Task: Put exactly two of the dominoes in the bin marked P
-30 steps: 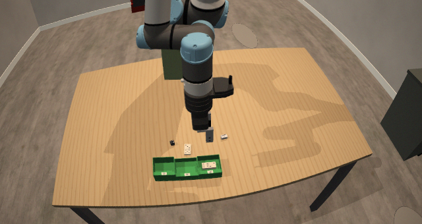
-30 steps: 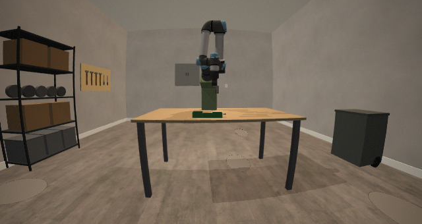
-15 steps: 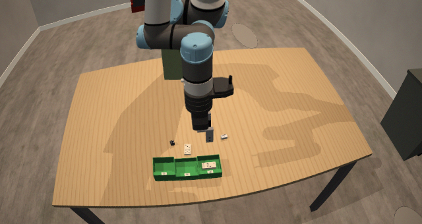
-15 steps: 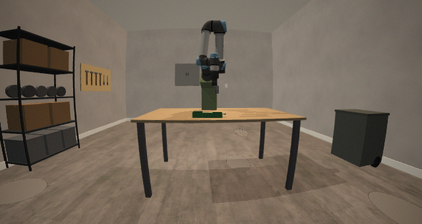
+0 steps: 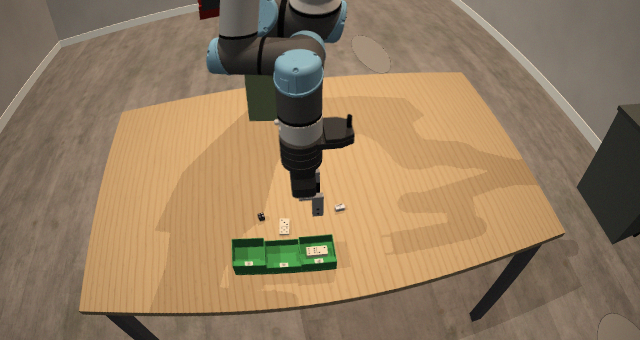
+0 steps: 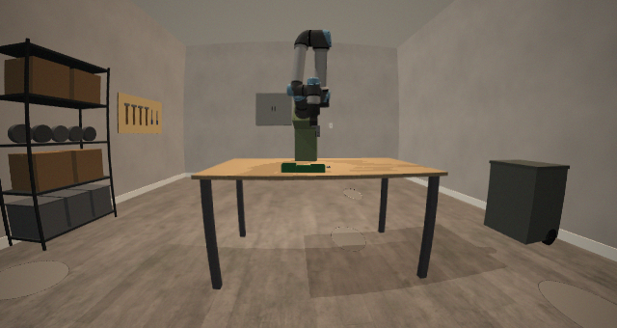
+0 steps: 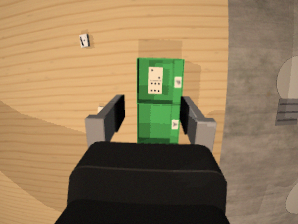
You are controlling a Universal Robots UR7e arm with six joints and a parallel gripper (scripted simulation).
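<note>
Three green bins (image 5: 248,254) (image 7: 160,119) (image 6: 304,168) stand in a row near the table's front edge; their labels are too small to read. One white domino (image 5: 317,250) (image 7: 154,80) lies in the right-hand bin. A second white domino (image 5: 284,226) lies flat on the table just behind the middle bin; in the wrist view it is mostly hidden by a finger. A smaller white piece (image 5: 340,207) (image 7: 84,40) lies further right. My gripper (image 5: 314,206) (image 7: 152,106) is open and empty. It hangs above the table just behind the bins, between the loose domino and the small white piece.
A small black die (image 5: 260,216) lies on the table left of the loose domino. The robot's green pedestal (image 5: 260,100) stands at the back of the wooden table (image 5: 450,145) (image 6: 241,169). A dark wheeled rubbish bin stands off the table's right side.
</note>
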